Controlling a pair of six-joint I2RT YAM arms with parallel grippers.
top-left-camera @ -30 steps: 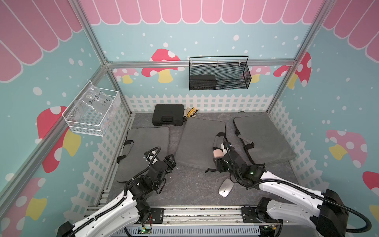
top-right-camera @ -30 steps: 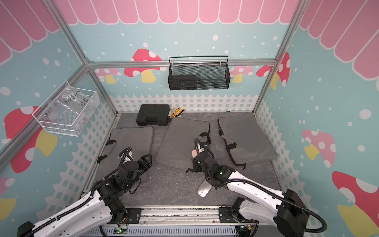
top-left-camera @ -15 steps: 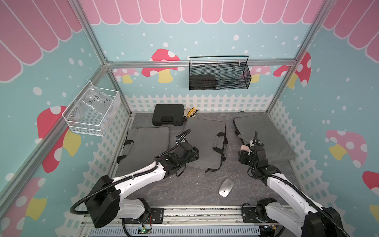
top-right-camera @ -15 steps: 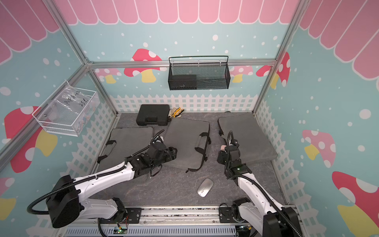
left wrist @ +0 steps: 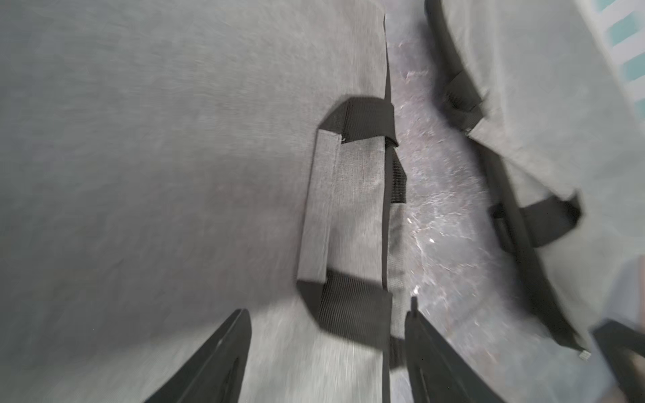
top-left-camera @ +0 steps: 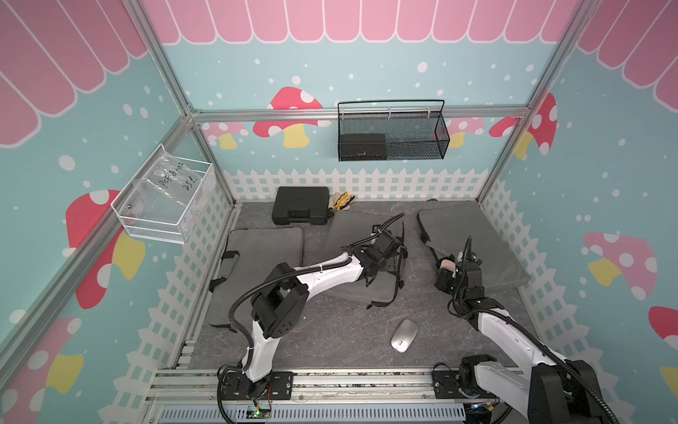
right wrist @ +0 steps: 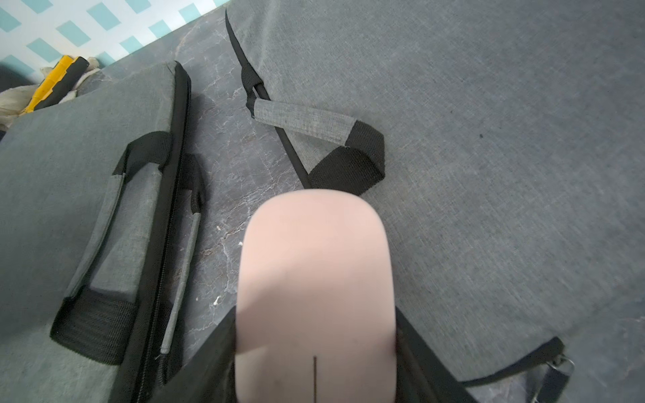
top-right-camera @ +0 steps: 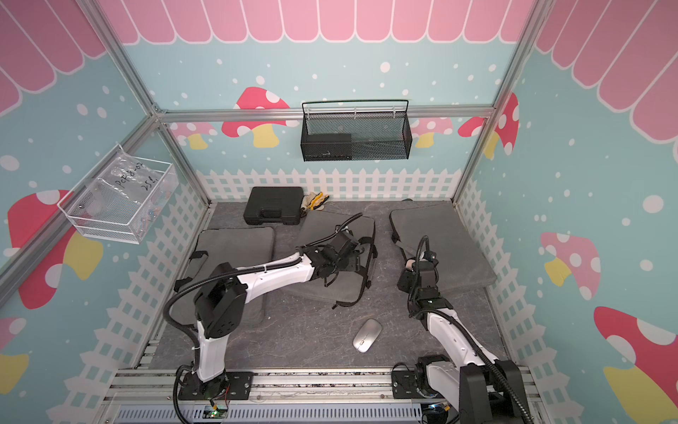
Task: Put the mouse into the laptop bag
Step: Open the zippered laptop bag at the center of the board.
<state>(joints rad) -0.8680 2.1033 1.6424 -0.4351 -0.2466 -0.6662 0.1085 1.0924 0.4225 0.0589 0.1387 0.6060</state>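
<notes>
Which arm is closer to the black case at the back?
Left. The left jaws hang open over the handle of the middle bag, near the black case. The right jaws, gripping a pink mouse, sit by the rightmost bag, farther away.

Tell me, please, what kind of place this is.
Probably a robot test cell, decorated like a playroom: an aluminium frame, mushroom wallpaper, and a left arm and right arm bolted to a front rail.

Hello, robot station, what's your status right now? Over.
Left gripper open over handle of middle laptop bag. Right gripper shut on pink mouse, not yet bagged. Silver mouse loose on table.
</notes>
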